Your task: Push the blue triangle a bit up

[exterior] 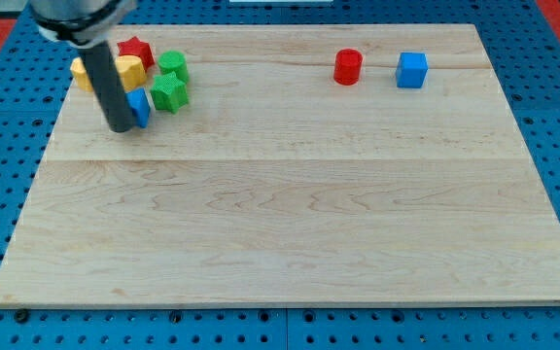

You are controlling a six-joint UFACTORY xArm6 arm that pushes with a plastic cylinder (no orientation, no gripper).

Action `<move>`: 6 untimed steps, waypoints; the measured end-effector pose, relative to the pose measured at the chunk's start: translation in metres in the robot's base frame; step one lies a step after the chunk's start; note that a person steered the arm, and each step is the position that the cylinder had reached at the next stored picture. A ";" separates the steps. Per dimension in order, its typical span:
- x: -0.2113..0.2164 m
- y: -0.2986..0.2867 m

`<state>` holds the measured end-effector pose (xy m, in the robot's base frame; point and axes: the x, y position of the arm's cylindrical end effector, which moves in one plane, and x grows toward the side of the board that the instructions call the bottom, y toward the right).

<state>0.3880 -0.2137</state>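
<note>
The blue triangle [141, 105] lies near the top left of the wooden board [290, 194], partly hidden behind my rod. My tip [122, 127] rests on the board at the triangle's lower left edge, touching or nearly touching it. Just above the triangle sits a yellow block [127, 71], with another yellow block [83, 72] to its left, partly hidden by the rod. A red star-shaped block [137, 49] sits above them. Two green blocks [173, 66] [169, 93] stand just right of the triangle.
A red cylinder [348, 67] and a blue cube [412, 70] stand at the top right of the board. The board lies on a blue perforated table.
</note>
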 end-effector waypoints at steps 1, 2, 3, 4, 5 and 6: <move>-0.001 -0.027; 0.039 -0.027; 0.023 0.044; -0.011 0.058; -0.025 0.050; -0.006 0.050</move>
